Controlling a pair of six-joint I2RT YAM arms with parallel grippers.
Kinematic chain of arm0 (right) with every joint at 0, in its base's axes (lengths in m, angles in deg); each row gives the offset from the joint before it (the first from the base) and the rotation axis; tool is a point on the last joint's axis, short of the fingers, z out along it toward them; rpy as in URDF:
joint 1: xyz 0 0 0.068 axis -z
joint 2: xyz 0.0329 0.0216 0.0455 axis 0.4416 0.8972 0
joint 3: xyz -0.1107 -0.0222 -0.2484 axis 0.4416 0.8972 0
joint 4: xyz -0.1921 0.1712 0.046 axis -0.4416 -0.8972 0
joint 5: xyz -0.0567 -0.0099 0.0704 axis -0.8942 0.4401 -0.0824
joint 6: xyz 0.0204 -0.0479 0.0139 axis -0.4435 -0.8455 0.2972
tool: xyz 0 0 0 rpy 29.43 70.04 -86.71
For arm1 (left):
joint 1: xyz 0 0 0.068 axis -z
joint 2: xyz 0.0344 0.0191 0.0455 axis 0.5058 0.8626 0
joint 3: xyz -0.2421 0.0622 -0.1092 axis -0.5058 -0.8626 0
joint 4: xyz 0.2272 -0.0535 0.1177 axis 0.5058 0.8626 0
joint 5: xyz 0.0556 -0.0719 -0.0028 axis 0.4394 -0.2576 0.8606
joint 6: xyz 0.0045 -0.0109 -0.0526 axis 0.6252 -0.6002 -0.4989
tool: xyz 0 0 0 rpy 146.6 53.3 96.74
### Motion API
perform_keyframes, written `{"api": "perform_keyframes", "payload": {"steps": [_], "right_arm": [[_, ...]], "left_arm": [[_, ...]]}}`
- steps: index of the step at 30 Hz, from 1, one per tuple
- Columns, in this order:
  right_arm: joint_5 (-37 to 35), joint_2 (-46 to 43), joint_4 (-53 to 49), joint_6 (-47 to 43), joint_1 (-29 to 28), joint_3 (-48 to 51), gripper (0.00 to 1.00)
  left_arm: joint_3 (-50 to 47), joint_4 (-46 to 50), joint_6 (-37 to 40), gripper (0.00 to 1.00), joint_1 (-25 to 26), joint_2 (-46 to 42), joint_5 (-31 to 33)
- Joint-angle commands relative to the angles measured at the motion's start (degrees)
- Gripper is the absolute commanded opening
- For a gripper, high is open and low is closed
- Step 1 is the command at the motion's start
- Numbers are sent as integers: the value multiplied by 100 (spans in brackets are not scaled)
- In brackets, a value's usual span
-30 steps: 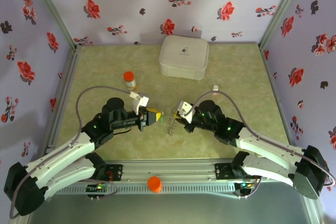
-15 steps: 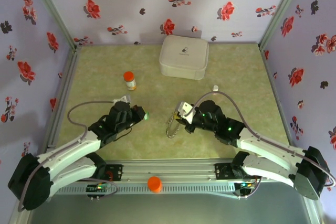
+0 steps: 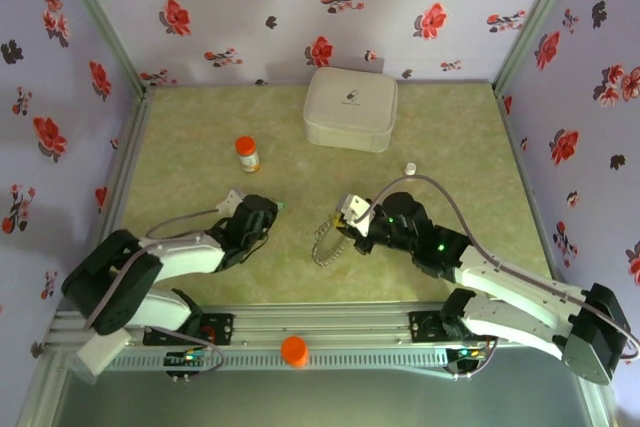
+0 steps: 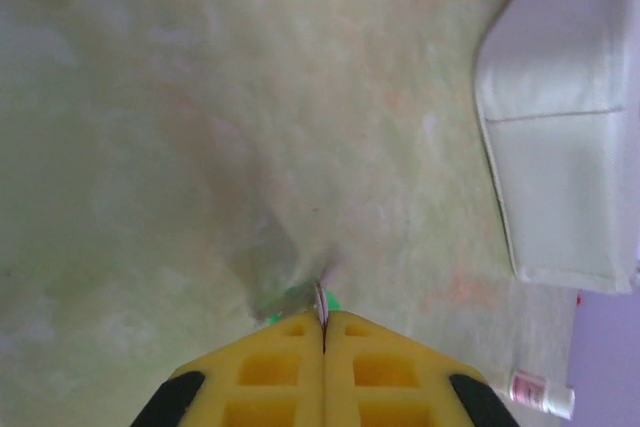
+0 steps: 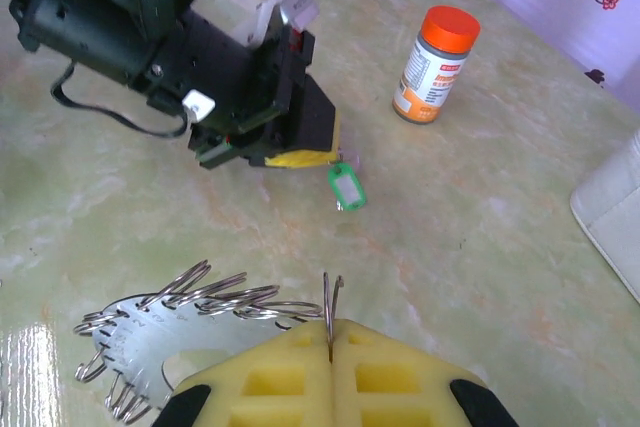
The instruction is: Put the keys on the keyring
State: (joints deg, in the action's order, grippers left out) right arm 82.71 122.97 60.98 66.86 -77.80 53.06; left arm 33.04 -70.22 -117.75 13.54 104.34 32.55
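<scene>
The left tool (image 4: 322, 315), pinched closed on a small green-headed metal key (image 5: 346, 188), has drawn back leftward; the right tool (image 5: 330, 332) stays clamped on the grey metallic looped keyring (image 3: 323, 242).

top view: even, diffuse overhead light; soft shadows on table (image 3: 300, 147), slight haze. left wrist view: washed out, blurred, faint shadow ahead of fingers (image 4: 270, 367). right wrist view: sharper, glare lower left.

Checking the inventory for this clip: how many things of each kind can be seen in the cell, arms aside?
Orange-capped bottle: 1
White case: 1
White vial: 1
Keyring: 1
Green key: 1
Orange knob: 1
Total: 6
</scene>
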Motion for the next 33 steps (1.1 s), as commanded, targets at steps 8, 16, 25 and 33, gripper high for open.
{"api": "perform_keyframes", "payload": {"steps": [8, 16, 25, 33], "right_arm": [[-32, -224, 74, -31, -84, 78, 0], [-5, -201, 183, -6, -96, 139, 0], [-13, -320, 181, -4, -96, 230, 0], [57, -384, 124, 66, -106, 213, 0]], "left_arm": [[-54, 1427, -2702, 31, 1775, 2, 1971], [737, 4530, -2655, 66, 2481, -1026, 2897], [1604, 4805, 3727, 68, 695, -1232, 233], [2288, 5395, 7729, 62, 266, -792, -908]]}}
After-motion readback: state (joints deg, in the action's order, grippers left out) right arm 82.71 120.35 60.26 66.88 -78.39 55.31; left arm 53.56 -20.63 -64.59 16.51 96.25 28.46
